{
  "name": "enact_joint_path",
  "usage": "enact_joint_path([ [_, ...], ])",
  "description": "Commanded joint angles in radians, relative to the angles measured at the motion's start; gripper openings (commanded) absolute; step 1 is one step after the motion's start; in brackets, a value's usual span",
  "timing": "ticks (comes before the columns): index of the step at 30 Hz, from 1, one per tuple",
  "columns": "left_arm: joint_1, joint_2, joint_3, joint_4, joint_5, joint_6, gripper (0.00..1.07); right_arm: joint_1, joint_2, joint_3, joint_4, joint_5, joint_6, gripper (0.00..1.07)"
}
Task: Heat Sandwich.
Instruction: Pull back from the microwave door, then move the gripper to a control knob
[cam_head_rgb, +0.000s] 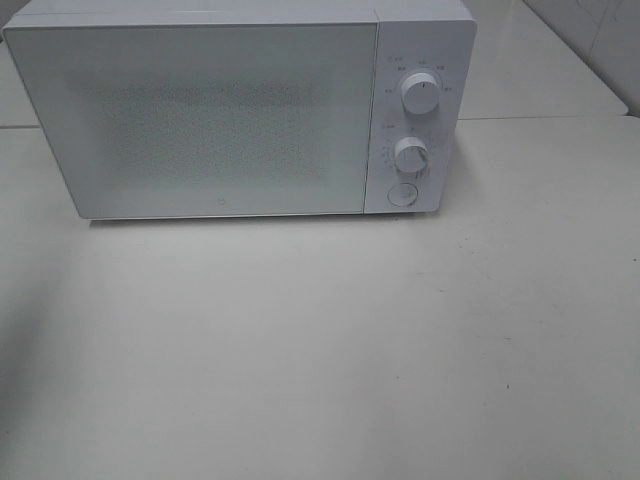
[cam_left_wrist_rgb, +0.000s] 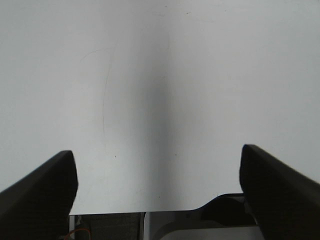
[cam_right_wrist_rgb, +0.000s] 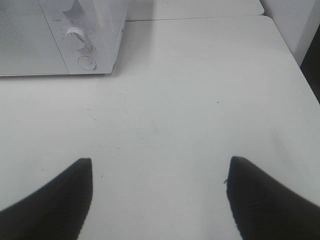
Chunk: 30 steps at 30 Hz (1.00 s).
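Observation:
A white microwave (cam_head_rgb: 240, 110) stands at the back of the table with its door shut. It has two round knobs and a round button (cam_head_rgb: 402, 194) on its right panel. It also shows in the right wrist view (cam_right_wrist_rgb: 60, 37). The sandwich is not in view in any frame. Neither gripper shows in the exterior high view. In the left wrist view my left gripper (cam_left_wrist_rgb: 159, 175) is open and empty over bare table. In the right wrist view my right gripper (cam_right_wrist_rgb: 160, 180) is open and empty, in front of and to the right of the microwave.
The white table (cam_head_rgb: 320, 350) stretches in front of the microwave. A table seam runs behind the microwave at the right (cam_head_rgb: 540, 118). In the right wrist view the table's right edge (cam_right_wrist_rgb: 295, 65) drops off beside a white wall or cabinet.

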<state>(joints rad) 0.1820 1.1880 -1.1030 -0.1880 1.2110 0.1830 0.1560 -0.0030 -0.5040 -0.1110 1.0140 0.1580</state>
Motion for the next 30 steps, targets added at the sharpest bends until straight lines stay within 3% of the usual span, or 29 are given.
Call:
enact_joint_path([
  [1, 0.006, -0.112, 0.05, 0.007, 0.078, -0.015, 0.83, -0.001, -0.029, 0.003, -0.01, -0.012, -0.007, 0.74],
  [12, 0.006, -0.481, 0.232, 0.019, 0.067, -0.015, 0.82, -0.001, -0.029, 0.003, -0.01, -0.012, -0.007, 0.74],
  [16, 0.006, -0.667, 0.353, 0.036, 0.012, -0.015, 0.81, -0.001, -0.029, 0.003, -0.01, -0.012, -0.007, 0.74],
  [23, 0.006, -0.886, 0.486, 0.059, -0.072, -0.016, 0.81, -0.001, -0.029, 0.003, -0.01, -0.012, -0.007, 0.74],
  [30, 0.006, -1.064, 0.562, 0.059, -0.097, -0.078, 0.81, -0.001, -0.029, 0.003, -0.01, -0.012, -0.007, 0.74],
])
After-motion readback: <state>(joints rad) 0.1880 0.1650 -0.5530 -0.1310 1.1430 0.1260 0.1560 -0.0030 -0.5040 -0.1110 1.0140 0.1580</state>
